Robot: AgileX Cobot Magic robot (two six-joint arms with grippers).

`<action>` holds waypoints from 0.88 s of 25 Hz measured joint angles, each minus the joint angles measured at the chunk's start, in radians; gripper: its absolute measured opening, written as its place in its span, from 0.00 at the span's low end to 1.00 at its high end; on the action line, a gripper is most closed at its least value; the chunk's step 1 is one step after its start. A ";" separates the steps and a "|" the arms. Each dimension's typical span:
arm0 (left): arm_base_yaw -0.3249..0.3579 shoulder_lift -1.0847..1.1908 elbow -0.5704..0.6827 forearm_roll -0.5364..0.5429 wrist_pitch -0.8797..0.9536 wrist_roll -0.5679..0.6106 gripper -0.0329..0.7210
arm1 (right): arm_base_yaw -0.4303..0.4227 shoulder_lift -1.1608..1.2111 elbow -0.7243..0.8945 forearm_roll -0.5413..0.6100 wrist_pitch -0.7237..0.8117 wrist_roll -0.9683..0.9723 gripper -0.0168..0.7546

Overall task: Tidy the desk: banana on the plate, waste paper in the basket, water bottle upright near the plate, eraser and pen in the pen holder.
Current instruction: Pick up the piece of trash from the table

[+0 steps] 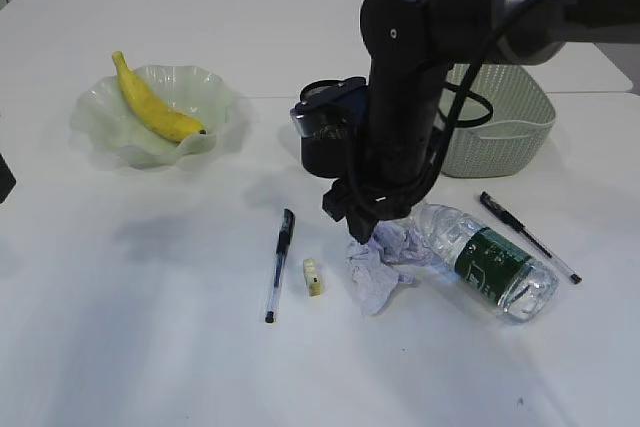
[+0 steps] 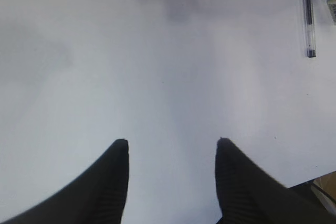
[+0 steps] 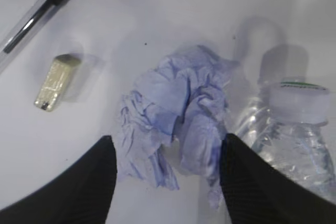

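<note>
The banana lies in the pale-green plate at the far left. The waste paper lies on the desk beside the water bottle, which lies on its side. My right gripper is open just above the paper; in the right wrist view its fingers stand either side of the paper, with the bottle's white cap at the right. The eraser and a pen lie left of the paper. My left gripper is open over bare desk.
The black pen holder stands behind my right arm, partly hidden. The sage-green basket stands at the back right. A second pen lies right of the bottle. The left wrist view shows a pen at its top right.
</note>
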 joint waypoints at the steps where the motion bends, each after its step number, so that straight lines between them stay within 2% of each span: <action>1: 0.000 0.000 0.000 0.000 0.000 0.000 0.54 | 0.000 0.002 -0.001 -0.008 0.000 0.001 0.62; 10: 0.000 0.000 0.000 0.002 -0.014 0.000 0.54 | 0.000 0.031 -0.004 -0.009 -0.004 -0.011 0.69; 22: 0.000 0.010 0.000 0.006 -0.020 0.000 0.54 | 0.000 0.106 -0.015 -0.007 -0.024 -0.015 0.69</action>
